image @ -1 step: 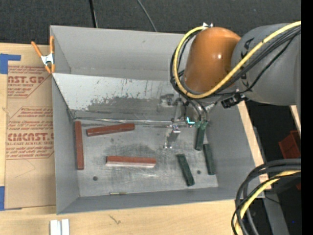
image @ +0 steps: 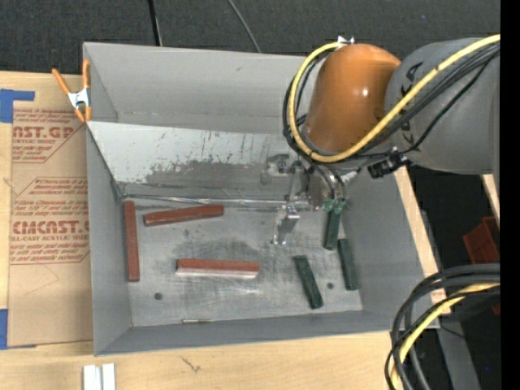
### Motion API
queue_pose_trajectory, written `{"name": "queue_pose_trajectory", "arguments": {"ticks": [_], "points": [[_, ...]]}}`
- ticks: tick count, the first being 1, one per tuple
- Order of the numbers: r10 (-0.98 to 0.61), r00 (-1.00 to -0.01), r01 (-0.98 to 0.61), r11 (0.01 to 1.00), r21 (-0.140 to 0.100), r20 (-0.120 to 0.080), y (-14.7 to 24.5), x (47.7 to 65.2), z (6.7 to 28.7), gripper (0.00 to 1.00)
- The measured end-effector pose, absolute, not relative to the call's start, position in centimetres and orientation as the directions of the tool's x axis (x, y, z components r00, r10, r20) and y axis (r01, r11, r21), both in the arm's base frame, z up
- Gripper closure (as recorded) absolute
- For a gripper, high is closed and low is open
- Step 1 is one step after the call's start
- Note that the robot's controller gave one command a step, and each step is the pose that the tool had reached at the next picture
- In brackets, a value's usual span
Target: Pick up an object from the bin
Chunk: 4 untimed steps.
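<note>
Sticks lie loose on the floor of the grey metal bin, reddish-brown ones to the left and dark green ones to the right. Farthest left, a reddish-brown stick lies along the foot of the left wall, running front to back. Right of its far end and apart from it, a second reddish-brown stick lies crosswise, slightly tilted. Nearer the front, about mid-floor, a third reddish-brown stick also lies crosswise, with a pale edge along its near side.

Right of these, the gripper hangs low over the right half of the floor, closer to the back wall than to the front. Whether it is released or clenched cannot be told.

The thing nearest to it is a dark green stick, just beside it on the right. This stick runs front to back at a slight slant, its far end hidden under the wrist. Whether the two touch cannot be told. Toward the front wall, a second dark green stick lies flat, apart from the gripper. Right of that, a third dark green stick lies flat, its far end close to the near end of the first green one.

Farthest right, the arm's orange cover, looped by yellow cables, stands over the bin's back right corner.
</note>
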<state>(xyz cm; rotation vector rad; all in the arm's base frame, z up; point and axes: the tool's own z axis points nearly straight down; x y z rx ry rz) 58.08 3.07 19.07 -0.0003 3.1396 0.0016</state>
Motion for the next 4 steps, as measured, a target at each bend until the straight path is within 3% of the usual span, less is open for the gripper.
{"name": "queue_pose_trajectory", "arguments": {"ticks": [1, 2, 3, 4], "points": [[-0.071, -0.997, -0.071, 0.997, 0.000, -0.006, 3.8, 55.7, 13.3, 0.00], [0.127, -0.992, 0.127, 0.992, 0.001, -0.002, 6.0, 53.2, 7.8, 1.00], [0.127, -0.992, 0.127, 0.992, 0.001, -0.002, 6.0, 53.2, 7.8, 1.00], [0.139, -0.990, 0.139, 0.990, 0.001, -0.002, 4.6, 52.5, 21.6, 1.00]]}}
